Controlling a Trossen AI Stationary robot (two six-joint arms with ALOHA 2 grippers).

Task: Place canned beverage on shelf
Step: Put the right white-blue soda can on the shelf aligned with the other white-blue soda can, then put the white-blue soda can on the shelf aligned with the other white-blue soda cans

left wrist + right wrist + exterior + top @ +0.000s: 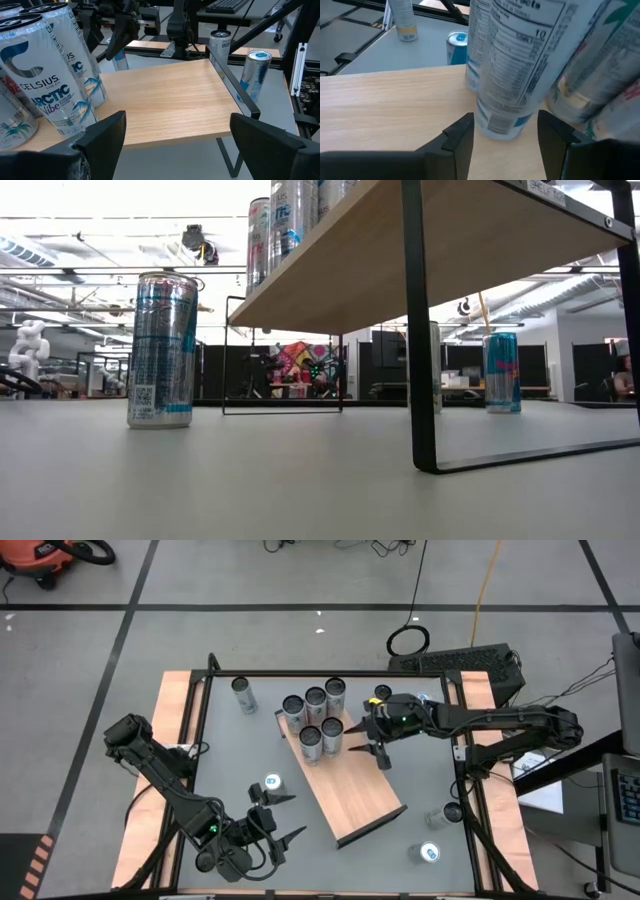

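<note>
One can [520, 75] just ahead of r. fingers [457, 137], upright on shelf [385, 105]

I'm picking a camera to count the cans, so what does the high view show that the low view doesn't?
Only the high view shows both arms, the left gripper open beside the shelf, the right gripper over it, and five cans clustered on top. Only the low view shows the shelf's black leg and the room behind. Both show the shelf and loose cans standing on the table.
</note>
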